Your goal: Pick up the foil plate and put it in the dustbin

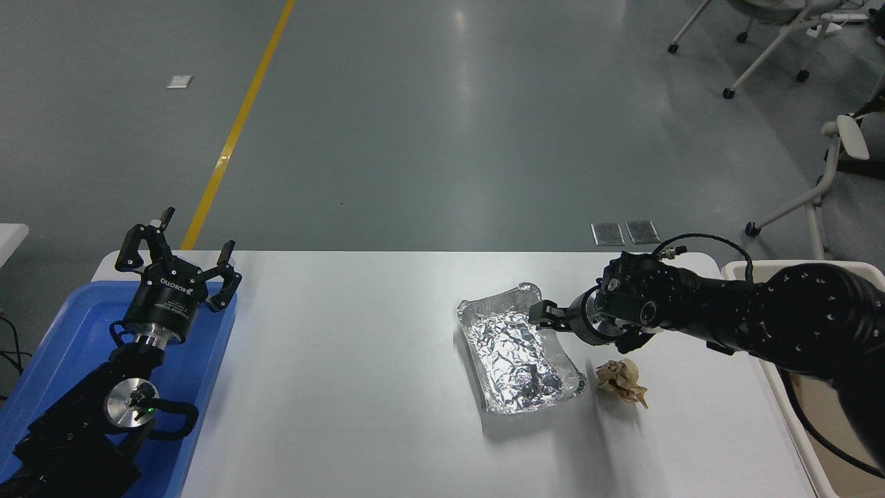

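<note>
My right gripper point(541, 315) reaches in low from the right side and sits at the far right rim of the shiny, crinkled, rectangular aluminium foil plate point(520, 356). Its black fingertips are right at the bent rim, but I cannot tell whether they are pinching the foil or only touching it. The foil plate lies on the white table point(346, 387), right of the table's middle, long side running away from me and tilted a little to the left at its far end. Its raised rim is dented and uneven all round, and its shadow falls on the table along its near edge.

Just right of the foil plate's near corner sits a small crumpled brown paper ball point(621, 381), close to the plate but not touching it, directly under my right wrist. Further right of the foil plate, off the table's right edge, is the large cream plastic dustbin point(743, 266); my forearm covers most of it, so only parts of its thick rim show.

Well to the left of the foil plate, my left gripper point(178, 259) is parked above a shallow blue plastic tray point(62, 346), fingers spread wide and holding nothing.
</note>
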Controlling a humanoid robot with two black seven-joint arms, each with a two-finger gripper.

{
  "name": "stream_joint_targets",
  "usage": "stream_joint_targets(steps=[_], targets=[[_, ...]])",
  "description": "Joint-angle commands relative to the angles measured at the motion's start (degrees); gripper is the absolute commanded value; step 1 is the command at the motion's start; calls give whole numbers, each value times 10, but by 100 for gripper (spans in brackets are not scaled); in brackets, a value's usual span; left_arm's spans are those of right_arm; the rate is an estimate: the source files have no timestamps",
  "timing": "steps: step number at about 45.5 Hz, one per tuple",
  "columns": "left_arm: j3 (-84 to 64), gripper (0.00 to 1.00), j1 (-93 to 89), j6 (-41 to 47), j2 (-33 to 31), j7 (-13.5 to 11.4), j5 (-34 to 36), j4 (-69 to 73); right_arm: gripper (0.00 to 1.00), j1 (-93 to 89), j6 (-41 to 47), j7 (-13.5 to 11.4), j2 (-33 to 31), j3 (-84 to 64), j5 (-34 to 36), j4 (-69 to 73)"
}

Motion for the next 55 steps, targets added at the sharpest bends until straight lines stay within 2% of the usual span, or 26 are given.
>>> stream_joint_targets(steps=[1, 7, 12, 17, 19, 31, 33, 36, 40, 49, 55], targets=[[0, 98, 0, 0, 1, 0, 0, 0, 98, -25, -37, 0, 1, 1, 0, -13], [0, 98, 0, 0, 0, 0, 0, 0, 96, -24, -41, 0, 1, 1, 0, -12], [0, 98, 0, 0, 0, 0, 0, 0, 84, -20, -43, 0, 1, 1, 0, -10], [1, 98, 0, 0, 1, 0, 0, -1, 64, -18, -45, 1, 1, 1, 0, -8], [0, 98, 0, 0, 1, 0, 1, 0, 59, -17, -45, 2, 1, 3, 0, -7], [1, 98, 0, 0, 0, 0, 0, -1, 57, -10, -43, 16, 1, 22, 1, 11], [0, 98, 0, 0, 0, 0, 0, -1, 49, -10, -43, 18, 1, 22, 0, 11], [1, 98, 0, 0, 0, 0, 0, 0, 25, -9, -42, 20, 1, 22, -1, 12], [1, 98, 0, 0, 0, 0, 0, -1, 0, -7, -36, 20, 1, 22, -1, 14], [0, 98, 0, 0, 1, 0, 0, -1, 0, -7, -35, 22, 1, 20, -13, 21], [1, 98, 0, 0, 1, 0, 0, -1, 0, -7, -36, 34, 1, 20, -43, 21]])
